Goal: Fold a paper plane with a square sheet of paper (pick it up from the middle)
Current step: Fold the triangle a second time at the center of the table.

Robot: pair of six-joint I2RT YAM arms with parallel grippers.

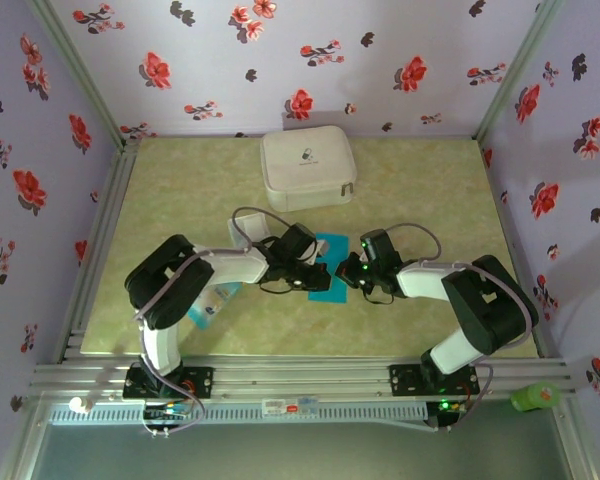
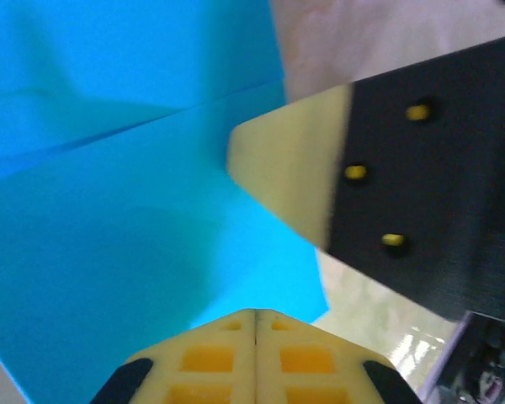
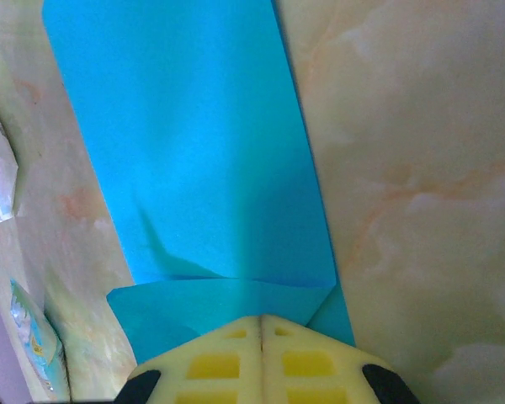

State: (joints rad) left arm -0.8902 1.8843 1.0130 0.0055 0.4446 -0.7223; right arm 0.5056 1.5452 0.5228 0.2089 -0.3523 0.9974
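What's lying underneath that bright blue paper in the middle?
The square sheet of paper lies on the marbled table, which shows along its edges. Anything directly beneath the sheet is covered, so I cannot see it.

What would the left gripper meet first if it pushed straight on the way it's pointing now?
The square sheet of paper: the shut left gripper has its tips right over it. Just beyond lies a finger of the right gripper; depth is unclear, so that could come first.
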